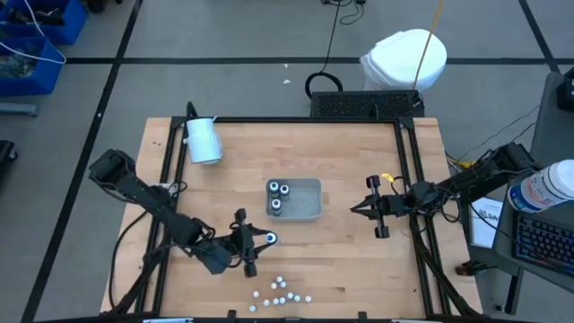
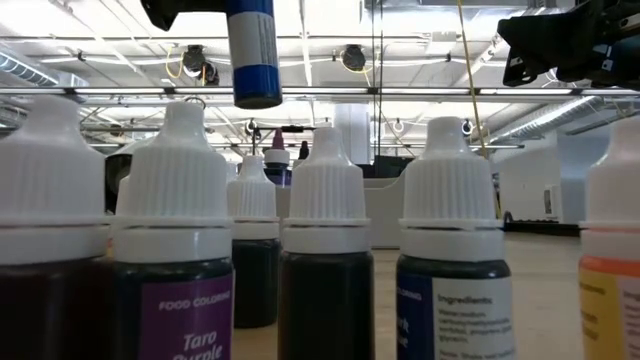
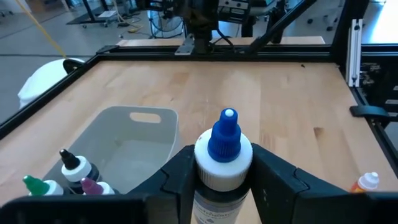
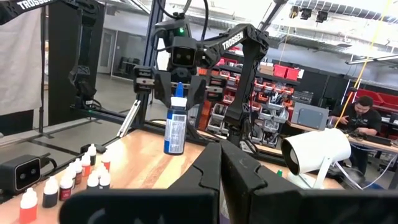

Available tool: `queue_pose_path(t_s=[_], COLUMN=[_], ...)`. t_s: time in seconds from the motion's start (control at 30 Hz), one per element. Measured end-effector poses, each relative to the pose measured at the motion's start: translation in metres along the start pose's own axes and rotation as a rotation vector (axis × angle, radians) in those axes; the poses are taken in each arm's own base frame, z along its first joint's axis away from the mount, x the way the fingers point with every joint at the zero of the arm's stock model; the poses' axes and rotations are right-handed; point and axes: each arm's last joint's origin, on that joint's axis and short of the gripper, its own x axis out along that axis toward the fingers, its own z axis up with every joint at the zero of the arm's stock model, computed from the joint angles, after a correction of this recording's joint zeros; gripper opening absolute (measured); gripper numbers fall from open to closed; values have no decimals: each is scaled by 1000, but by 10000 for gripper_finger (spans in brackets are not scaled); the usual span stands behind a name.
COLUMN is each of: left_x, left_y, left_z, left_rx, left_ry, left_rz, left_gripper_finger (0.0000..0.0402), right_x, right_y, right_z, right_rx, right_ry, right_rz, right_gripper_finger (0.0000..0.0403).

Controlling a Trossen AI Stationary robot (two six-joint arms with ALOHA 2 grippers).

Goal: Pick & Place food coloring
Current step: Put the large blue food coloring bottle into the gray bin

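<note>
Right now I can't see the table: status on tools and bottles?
Left tool shut on blue-capped bottle, lifted off the table. Right tool shut, idle beside tray. Three bottles in tray. Path clear.

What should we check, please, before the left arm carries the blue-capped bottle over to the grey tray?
1. Grip: left gripper fingers clamp the blue-capped bottle on both sides. Ok.
2. Lift: in the right wrist view the bottle hangs clear above the table. Ok.
3. Bottle upright, cap on. Ok.
4. Tray space: grey tray holds three bottles at one end; the rest is free. Ok.
5. Right gripper waits shut beside the tray, near the drop zone. Cannot tell if it will interfere.
6. Remaining bottles stand clustered at the table's near edge, away from the path. Ok.
</note>
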Motion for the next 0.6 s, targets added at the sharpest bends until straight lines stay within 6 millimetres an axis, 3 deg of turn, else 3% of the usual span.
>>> queue_pose_path(t_s=[0.13,0.3,0.6], left_x=[5,23,47], left_y=[4,15,43], left_z=[3,10,19], left_rx=[-52,-105,-49], left_ry=[-5,-3,-39], left_rz=[1,-120,-12], left_gripper_finger=[126,127,128], right_x=[0,0,0], right_y=[0,0,0], right_z=[0,0,0], right_rx=[0,-2,-3], right_ry=[0,0,-1], right_rz=[0,0,0], right_gripper_finger=[0,0,0])
